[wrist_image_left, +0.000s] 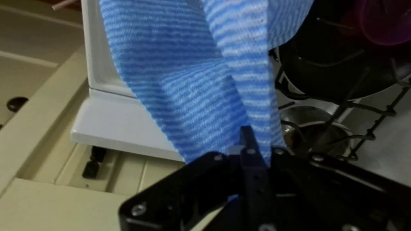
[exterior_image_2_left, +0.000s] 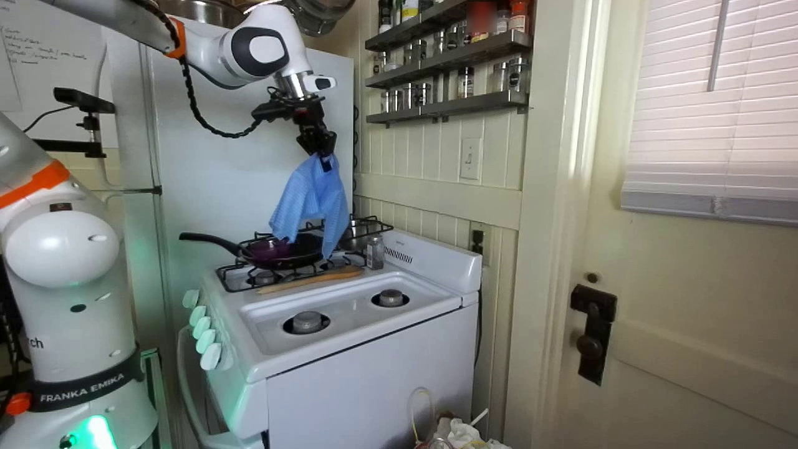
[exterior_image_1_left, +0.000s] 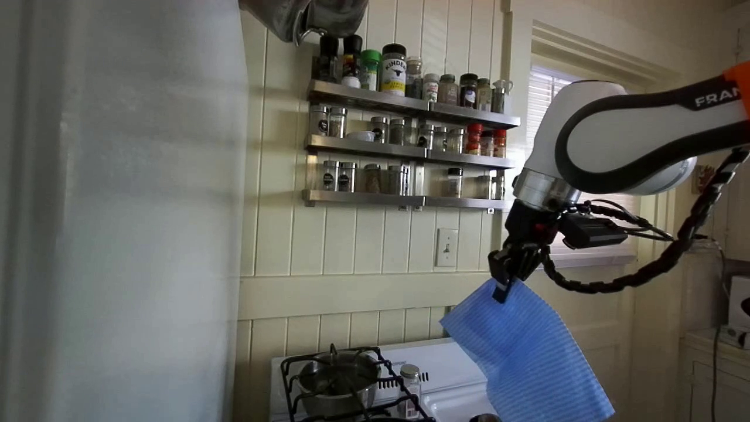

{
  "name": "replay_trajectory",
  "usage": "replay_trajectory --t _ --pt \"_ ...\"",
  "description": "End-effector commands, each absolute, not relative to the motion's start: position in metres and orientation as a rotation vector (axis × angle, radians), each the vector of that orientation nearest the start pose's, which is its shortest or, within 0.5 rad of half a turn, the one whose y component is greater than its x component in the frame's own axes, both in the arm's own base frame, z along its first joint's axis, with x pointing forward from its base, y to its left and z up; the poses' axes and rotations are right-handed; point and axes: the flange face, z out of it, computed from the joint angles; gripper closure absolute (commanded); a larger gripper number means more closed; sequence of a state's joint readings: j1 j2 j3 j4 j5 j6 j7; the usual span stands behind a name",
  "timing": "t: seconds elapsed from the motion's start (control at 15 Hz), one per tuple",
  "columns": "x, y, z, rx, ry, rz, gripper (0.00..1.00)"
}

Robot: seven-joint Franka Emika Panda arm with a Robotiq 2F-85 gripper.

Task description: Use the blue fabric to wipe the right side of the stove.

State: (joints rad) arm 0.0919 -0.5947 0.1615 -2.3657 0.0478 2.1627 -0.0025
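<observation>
Foremost in the wrist view, the hand (wrist_image_left: 252, 150) was closed on the blue cloth (wrist_image_left: 192, 106), which hung in loose folds above the stove (exterior_image_2_left: 349, 308). The step was judged to be carrying, with wiping apparently not yet begun. The next move probably called for lowering the cloth onto the stove's right half and sweeping it around the front burner (exterior_image_2_left: 307, 322) and rear burner (exterior_image_2_left: 391, 298), clear of the glass shaker (exterior_image_2_left: 375, 252). An exterior view exposed both burners, a wooden utensil (exterior_image_2_left: 312, 280) and the handle (exterior_image_2_left: 211, 239) of the pan (exterior_image_2_left: 287, 264); neither burners, utensil nor handle could be made out in the wrist view. Spice shelves (exterior_image_1_left: 363, 198) formed the background in both exterior views.
</observation>
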Motion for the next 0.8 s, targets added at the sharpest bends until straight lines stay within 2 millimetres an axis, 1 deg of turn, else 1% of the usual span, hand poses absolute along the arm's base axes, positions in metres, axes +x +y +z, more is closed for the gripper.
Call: replay_trajectory --t 0.0,0.07,0.33,0.47,0.6,0.73 --pt "0.387 0.081 0.544 -3.13 -0.105 -0.449 1.0" --pt "0.388 0.072 0.534 -3.101 -0.093 -0.4 1.0" --pt "0.411 0.04 0.486 -3.002 -0.079 -0.404 1.0" --pt "0.422 0.025 0.46 -2.967 -0.04 -0.403 1.0" --pt "0.433 0.016 0.432 -2.945 -0.025 -0.367 1.0" --pt "0.447 0.015 0.407 -2.94 -0.048 -0.304 1.0"
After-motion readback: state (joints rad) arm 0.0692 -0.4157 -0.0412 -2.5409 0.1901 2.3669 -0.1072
